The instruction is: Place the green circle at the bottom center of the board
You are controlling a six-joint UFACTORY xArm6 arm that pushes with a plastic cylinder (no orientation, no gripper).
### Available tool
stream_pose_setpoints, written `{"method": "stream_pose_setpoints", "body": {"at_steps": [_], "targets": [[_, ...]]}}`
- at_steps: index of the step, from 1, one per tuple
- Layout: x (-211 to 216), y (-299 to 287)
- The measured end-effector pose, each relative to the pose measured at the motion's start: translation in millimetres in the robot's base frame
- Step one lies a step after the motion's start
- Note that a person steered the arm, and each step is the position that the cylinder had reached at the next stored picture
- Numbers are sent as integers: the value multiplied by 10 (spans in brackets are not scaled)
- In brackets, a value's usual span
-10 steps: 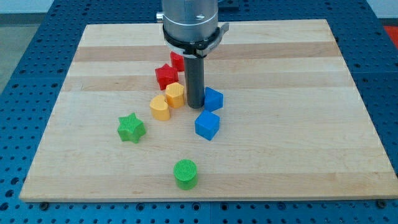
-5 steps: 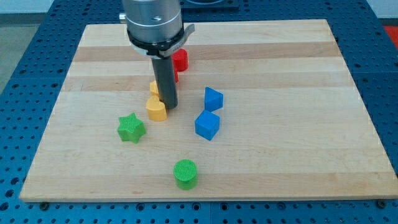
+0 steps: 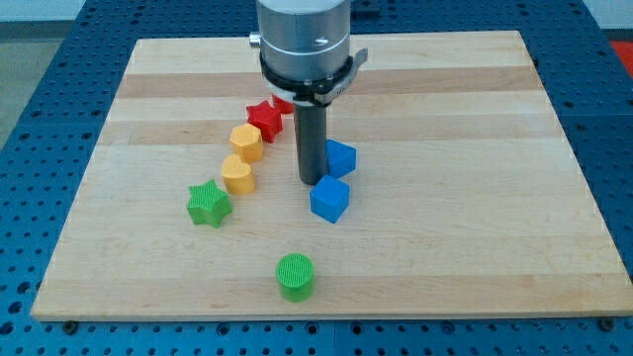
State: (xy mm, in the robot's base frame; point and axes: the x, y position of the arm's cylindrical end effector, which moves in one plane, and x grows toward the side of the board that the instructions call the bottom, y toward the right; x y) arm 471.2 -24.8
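The green circle point(image 3: 295, 276) lies near the view's bottom edge of the wooden board point(image 3: 475, 237), slightly left of centre. My tip point(image 3: 313, 182) is on the board well above it, right beside two blue blocks: one point(image 3: 339, 157) to its right, one point(image 3: 329, 199) just below right. I cannot tell whether the tip touches them.
A green star point(image 3: 208, 203) lies at the left. Two yellow blocks point(image 3: 237, 175) point(image 3: 246, 142) sit left of the rod. A red star point(image 3: 265, 119) and another red block point(image 3: 282, 103), partly hidden by the arm, lie above them.
My tip swung left against the yellow blocks, pushing them left, then came back right beside the blue blocks. The green circle has not moved.
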Motion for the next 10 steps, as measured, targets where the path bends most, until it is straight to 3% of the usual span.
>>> {"method": "stream_pose_setpoints", "body": {"at_steps": [1,2,6,9,10], "targets": [[457,-247],[583,-379],[259,-988],[1101,-370],[1442,-814]]}}
